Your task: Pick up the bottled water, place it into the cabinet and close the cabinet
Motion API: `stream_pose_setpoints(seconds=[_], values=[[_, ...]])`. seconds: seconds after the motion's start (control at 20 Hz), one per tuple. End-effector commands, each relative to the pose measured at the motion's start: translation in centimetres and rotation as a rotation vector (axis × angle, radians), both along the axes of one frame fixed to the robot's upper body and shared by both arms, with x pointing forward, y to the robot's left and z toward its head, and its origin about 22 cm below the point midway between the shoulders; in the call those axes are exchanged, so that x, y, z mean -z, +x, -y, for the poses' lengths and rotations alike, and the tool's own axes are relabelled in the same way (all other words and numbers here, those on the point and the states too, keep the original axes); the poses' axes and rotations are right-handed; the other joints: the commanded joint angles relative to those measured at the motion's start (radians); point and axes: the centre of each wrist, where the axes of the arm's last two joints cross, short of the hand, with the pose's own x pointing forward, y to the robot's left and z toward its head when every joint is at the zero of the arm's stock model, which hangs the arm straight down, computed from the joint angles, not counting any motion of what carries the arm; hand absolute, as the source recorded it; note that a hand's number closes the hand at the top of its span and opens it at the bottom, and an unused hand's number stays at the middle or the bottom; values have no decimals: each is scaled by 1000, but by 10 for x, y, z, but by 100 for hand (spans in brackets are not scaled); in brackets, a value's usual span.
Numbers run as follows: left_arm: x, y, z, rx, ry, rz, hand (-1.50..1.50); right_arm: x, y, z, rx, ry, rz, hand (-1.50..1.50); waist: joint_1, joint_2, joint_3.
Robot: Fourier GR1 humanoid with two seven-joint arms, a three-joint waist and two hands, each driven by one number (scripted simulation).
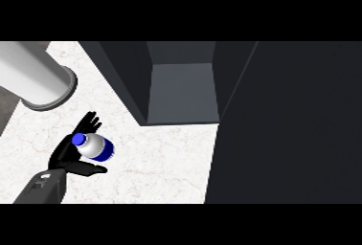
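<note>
Bottled water (96, 147) stands on the marble worktop (155, 162), the open left hand around it.
Fingers stretch out behind it, thumb below; the open cabinet (180, 91) lies up-right (its door edge could be clipped in transit).

White marble counter (163, 162) under cabinet (180, 91)
</note>
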Motion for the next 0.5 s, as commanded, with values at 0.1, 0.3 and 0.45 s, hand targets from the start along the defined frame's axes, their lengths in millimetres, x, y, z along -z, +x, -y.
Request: stream_pose_setpoints(seconds=[0.1,0.3,0.45], values=[[-9,13,-2,38,-151,111,150,-14,-14,9,40,-26,60,-150,-3,1,0],[-2,14,16,134,-193,92,150,-4,-10,5,33,-23,59,-150,7,-3,2],[2,16,35,164,-159,122,150,-12,-18,6,39,-4,43,-150,6,-4,1]])
